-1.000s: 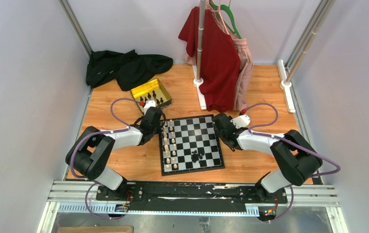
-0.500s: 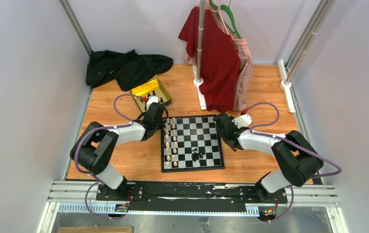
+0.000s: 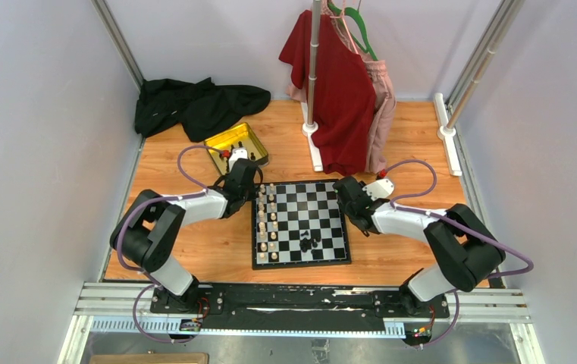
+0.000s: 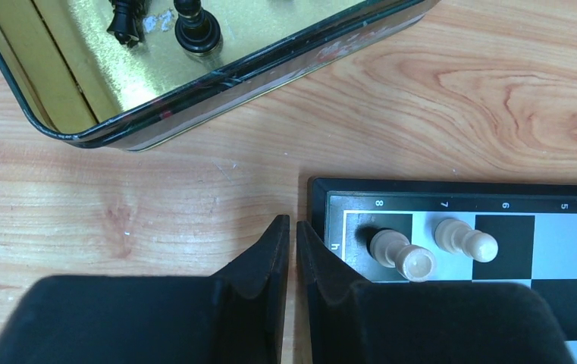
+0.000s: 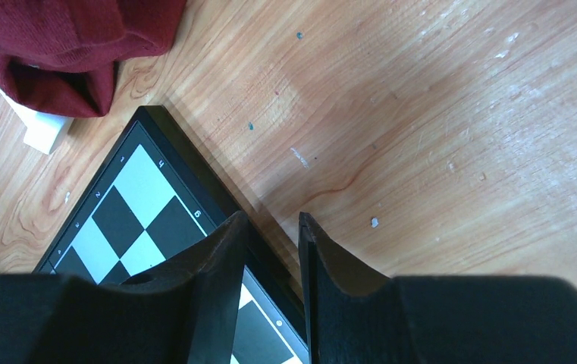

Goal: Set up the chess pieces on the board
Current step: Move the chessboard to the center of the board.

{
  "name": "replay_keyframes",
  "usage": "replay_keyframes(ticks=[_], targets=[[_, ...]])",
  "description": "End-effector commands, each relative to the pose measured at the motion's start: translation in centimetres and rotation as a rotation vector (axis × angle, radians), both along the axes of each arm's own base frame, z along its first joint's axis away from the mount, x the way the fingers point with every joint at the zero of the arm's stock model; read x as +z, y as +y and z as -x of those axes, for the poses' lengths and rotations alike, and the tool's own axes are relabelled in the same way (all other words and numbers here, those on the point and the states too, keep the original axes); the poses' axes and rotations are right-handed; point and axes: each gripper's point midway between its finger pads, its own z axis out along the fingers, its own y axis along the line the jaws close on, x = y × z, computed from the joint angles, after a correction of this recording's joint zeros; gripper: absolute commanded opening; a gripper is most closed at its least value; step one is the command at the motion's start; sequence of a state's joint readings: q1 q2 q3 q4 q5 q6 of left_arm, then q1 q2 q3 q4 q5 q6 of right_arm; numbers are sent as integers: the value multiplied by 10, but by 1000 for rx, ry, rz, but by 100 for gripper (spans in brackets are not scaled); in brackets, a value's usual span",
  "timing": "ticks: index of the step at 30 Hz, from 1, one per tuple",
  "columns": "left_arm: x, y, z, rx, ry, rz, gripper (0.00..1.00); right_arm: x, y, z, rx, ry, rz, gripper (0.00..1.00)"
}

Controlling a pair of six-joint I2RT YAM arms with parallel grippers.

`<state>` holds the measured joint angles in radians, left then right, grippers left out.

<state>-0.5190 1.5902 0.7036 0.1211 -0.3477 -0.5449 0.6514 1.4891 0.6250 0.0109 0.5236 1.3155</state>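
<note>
Left gripper [image 4: 293,226] of mine is hovering pinched shut on nothing at the far-left corner of the board [image 3: 312,205], just beside two cream pieces [image 4: 402,254] (turned, knob-topped). More cream ones are lining the checkered board's left files, and a black cluster [image 3: 308,243] is sitting toward its near right. My right gripper [image 5: 270,221] is hanging parted and empty over the far-right corner.

Wooden table [image 3: 410,129] bears the board [image 3: 320,205]; gold tray [image 3: 233,141]; black clothing [image 3: 194,102].
</note>
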Motion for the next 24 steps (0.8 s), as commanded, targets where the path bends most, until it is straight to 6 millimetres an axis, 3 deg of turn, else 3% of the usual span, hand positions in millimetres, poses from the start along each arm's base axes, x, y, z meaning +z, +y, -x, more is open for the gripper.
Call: replay_keyframes(ticks=[1,8,18,24], targets=[[36,-57,-19,-131,-88,199,16,-46,8,52,116,236,-7,38],[52,-41,-11,-99,-125,170,24,-25,-6,45,124,185,86,39],[76,-14,19,-45,-195,203,50,21,-31,38,171,100,263,47],[91,7,36,4,-258,208,58,59,-27,21,279,34,382,50]])
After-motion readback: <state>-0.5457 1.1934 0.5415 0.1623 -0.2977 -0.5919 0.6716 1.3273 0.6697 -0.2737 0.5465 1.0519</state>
